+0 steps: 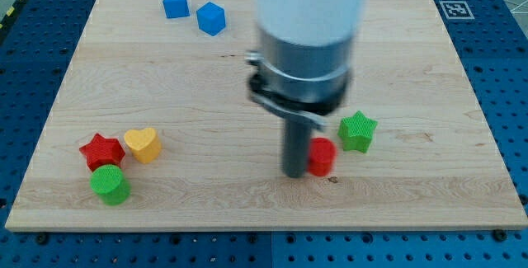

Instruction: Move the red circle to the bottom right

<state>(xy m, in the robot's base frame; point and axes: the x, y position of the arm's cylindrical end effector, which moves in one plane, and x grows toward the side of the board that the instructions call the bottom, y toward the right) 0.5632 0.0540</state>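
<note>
The red circle sits on the wooden board right of centre, toward the view's bottom. My tip is on the board right against the red circle's left side, touching or nearly touching it. A green star lies just up and to the right of the red circle, very close to it.
At the view's bottom left lie a red star, a yellow heart and a green circle. Two blue blocks, a triangular one and a cube-like one, lie at the top left. The arm's wide body hides the board's top centre.
</note>
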